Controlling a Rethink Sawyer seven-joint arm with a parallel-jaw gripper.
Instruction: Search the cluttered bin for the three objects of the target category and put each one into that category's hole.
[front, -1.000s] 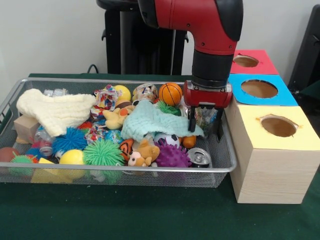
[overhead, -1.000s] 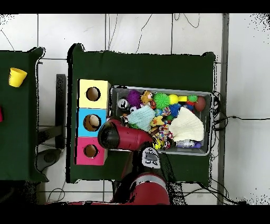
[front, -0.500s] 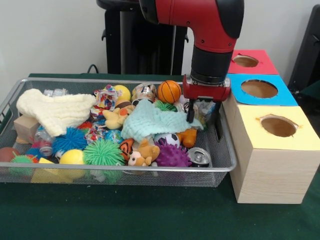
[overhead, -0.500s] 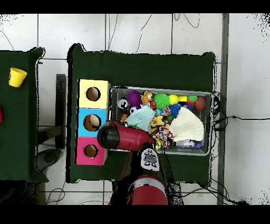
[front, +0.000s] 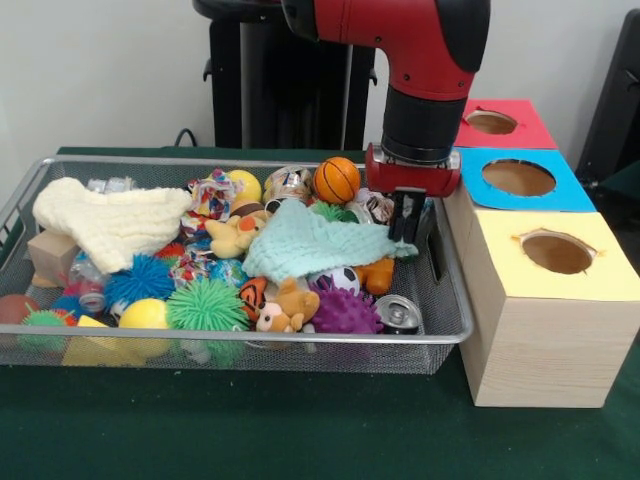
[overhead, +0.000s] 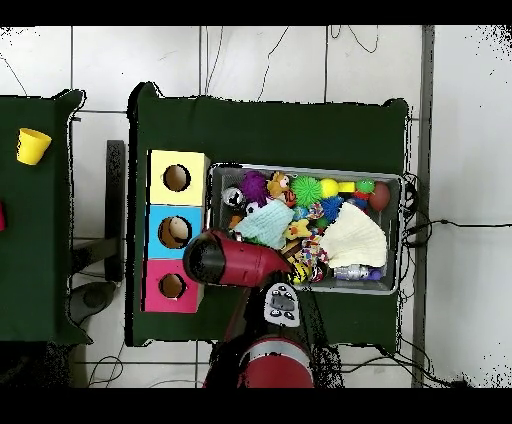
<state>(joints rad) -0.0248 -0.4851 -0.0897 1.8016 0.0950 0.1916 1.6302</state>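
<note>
- Gripper (front: 408, 222) hangs over the right end of the cluttered bin (front: 455, 325), close to the wall next to the boxes. Fingers (front: 409, 210) look drawn close together, with the teal cloth's right corner between them, but too blurred to confirm a hold.
- Blue-surround hole (front: 518, 177) tops the middle box, just right of the gripper; red and yellow holes on either side of it.
- One clear bottle (front: 85, 285) lies at the bin's left end, half under a blue spiky ball (front: 140, 279). Another clear item at the far-left rim, not identifiable.
- Handling, judged: soft knitted cloth, so light, limp and not slick. It gives under squeeze and can twist or slide out.
- Best hold, judged: on a bunched fold of the cloth.
- Teal cloth's corner lies between the fingers; snag risk on lifting.
</note>
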